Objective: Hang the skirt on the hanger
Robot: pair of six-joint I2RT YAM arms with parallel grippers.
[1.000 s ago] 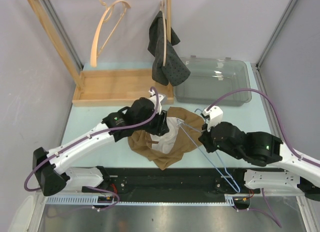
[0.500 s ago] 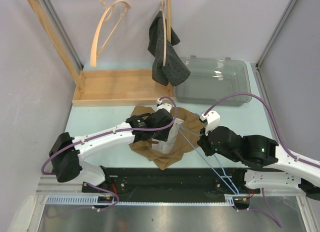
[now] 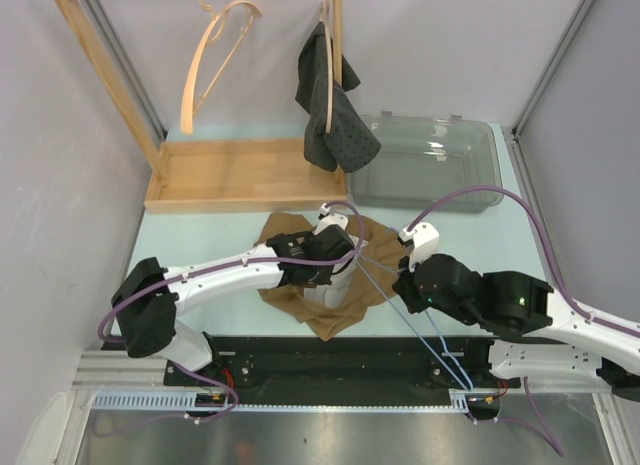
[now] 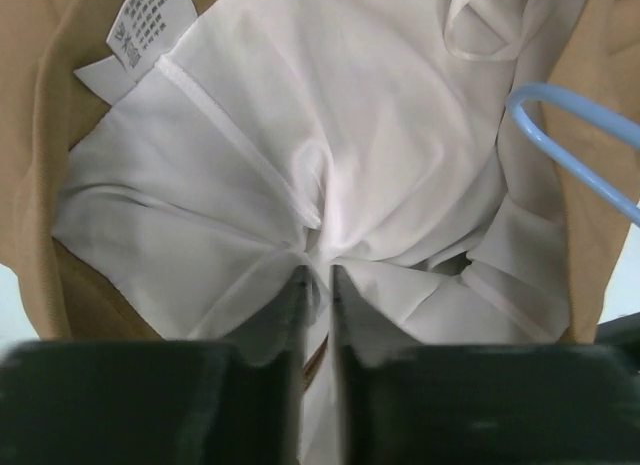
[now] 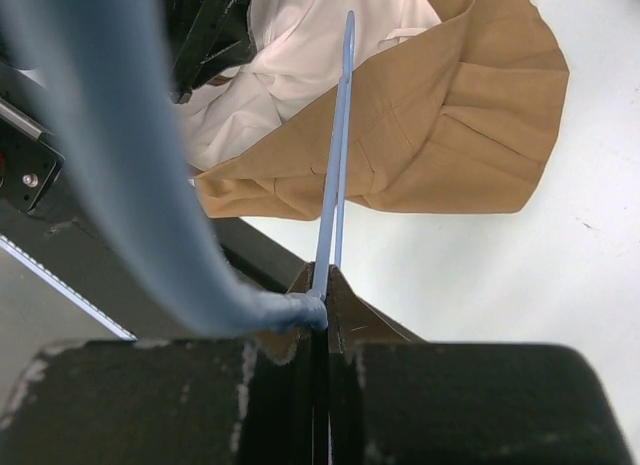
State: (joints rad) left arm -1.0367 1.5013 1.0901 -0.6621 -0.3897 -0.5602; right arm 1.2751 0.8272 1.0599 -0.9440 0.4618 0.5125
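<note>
A tan skirt (image 3: 322, 318) with white lining lies crumpled on the table between the arms, waist opening up. My left gripper (image 3: 335, 270) is down inside that opening. In the left wrist view its jaws (image 4: 319, 280) stand nearly together, pinching a fold of the white lining (image 4: 300, 135). A blue wire hanger (image 3: 420, 325) slants from the skirt toward the near edge. My right gripper (image 3: 405, 285) is shut on the hanger's wire (image 5: 338, 155), whose far end reaches over the skirt (image 5: 450, 135). The hanger's curved end (image 4: 570, 155) shows beside the lining.
A wooden rack (image 3: 245, 175) stands at the back left with an empty wooden hanger (image 3: 205, 65) and a dark dotted garment (image 3: 330, 110) hanging from it. A clear plastic bin (image 3: 430, 165) sits at the back right. The table's black front rail (image 3: 330, 360) runs just below the skirt.
My left gripper has dropped into the white lining and closed on a fold. My right gripper stayed almost in place with the hanger.
</note>
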